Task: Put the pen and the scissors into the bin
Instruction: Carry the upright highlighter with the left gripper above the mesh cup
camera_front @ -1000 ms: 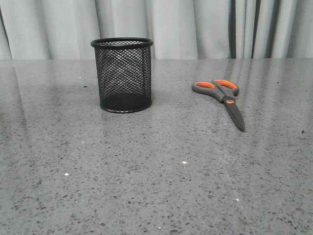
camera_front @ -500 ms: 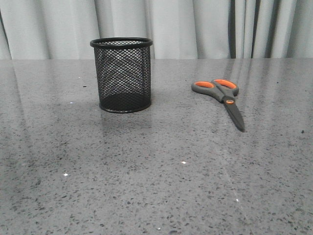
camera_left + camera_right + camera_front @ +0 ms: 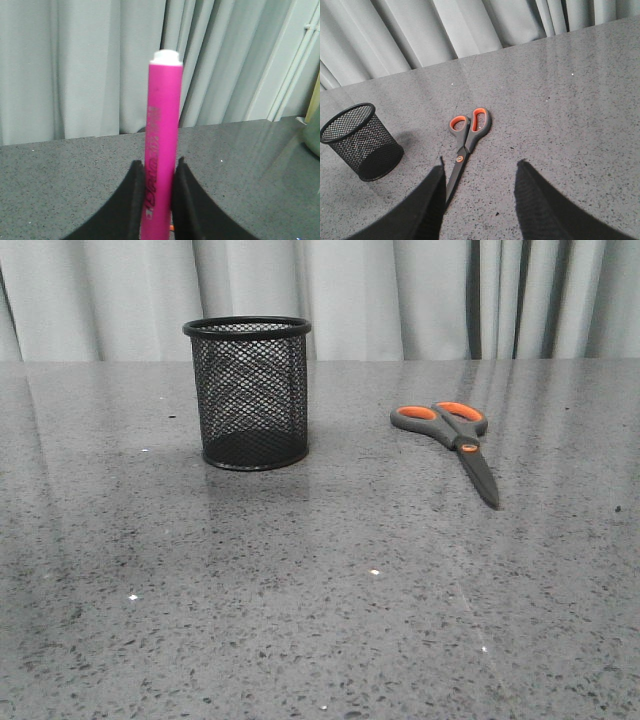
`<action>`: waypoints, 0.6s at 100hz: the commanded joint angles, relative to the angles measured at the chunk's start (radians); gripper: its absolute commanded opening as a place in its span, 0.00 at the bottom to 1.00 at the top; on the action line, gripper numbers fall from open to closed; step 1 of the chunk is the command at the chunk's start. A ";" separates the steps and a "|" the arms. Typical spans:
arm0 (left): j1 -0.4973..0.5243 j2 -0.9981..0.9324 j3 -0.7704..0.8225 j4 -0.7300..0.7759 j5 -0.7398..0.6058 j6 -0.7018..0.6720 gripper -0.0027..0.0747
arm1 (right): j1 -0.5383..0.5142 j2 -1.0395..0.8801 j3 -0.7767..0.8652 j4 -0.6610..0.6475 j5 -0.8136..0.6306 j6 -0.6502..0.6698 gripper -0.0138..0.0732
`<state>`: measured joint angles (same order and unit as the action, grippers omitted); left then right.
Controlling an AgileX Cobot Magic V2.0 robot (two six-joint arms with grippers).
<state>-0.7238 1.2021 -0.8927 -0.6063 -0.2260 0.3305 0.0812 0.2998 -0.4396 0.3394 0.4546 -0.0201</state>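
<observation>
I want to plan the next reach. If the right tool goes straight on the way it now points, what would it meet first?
Most likely the scissors: in the right wrist view they lie on the table ahead of the open right tool, blades toward it. Depth is unclear, so this is an estimate.

Both grippers show only matte black fingers; the left gripper (image 3: pixel 159 200) has broad, tapering ones; the right gripper (image 3: pixel 479 197) has broad, tapering, widely flared ones.
</observation>
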 commanded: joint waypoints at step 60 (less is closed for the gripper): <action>-0.010 0.094 -0.031 0.006 -0.035 -0.154 0.01 | 0.002 0.016 -0.037 -0.005 -0.076 -0.011 0.49</action>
<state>-0.7238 1.3000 -0.8927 -0.6069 -0.1903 0.1899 0.0812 0.2998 -0.4396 0.3394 0.4546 -0.0201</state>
